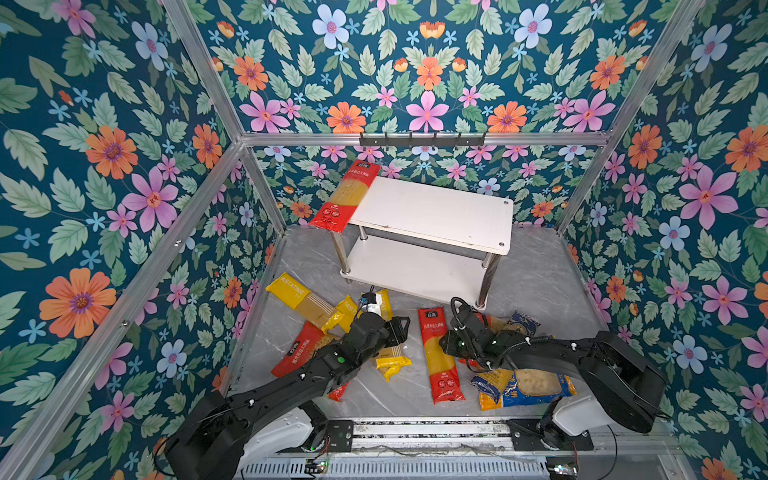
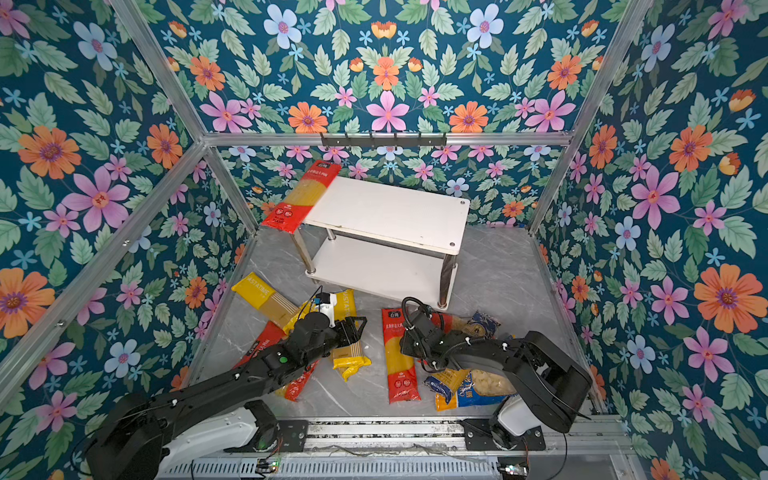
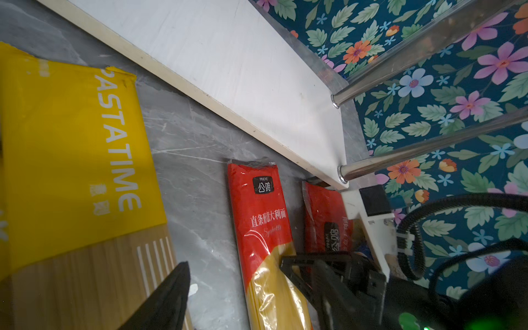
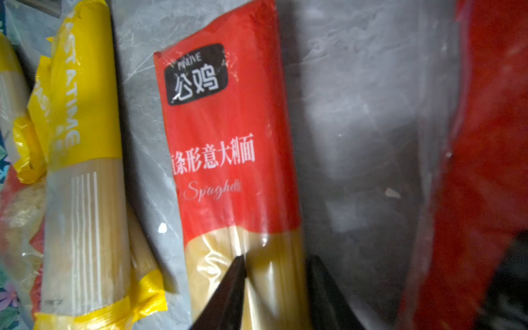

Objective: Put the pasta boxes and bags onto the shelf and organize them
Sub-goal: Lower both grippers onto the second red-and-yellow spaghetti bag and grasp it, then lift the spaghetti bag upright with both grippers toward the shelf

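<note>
Partly under the left arm (image 1: pixel 291 384), a red pack (image 1: pixel 296 348).

Arms: left arm (image 1: pixel 291 382) and right arm (image 1: pixel 582 353), matte black, boxy links.
Bases: white rounded housings (image 1: pixel 278 432) on black plates (image 1: pixel 338 432), on a silver rail (image 1: pixel 415 428).
Cables: ribbed black hose (image 1: pixel 457 309) fastened with white ties; thin black wires.
Lights: green lamp (image 1: pixel 340 360) on each arm.
Tools: left tool (image 1: pixel 395 332), right tool (image 4: pixel 277 258); black tapered fingers.
Camera: small white block (image 1: pixel 371 305) on one wrist.

Shelf (image 1: pixel 436 212) top mostly bare — red spaghetti pack (image 1: pixel 345 195) at left edge; lower tier open from front.
</note>
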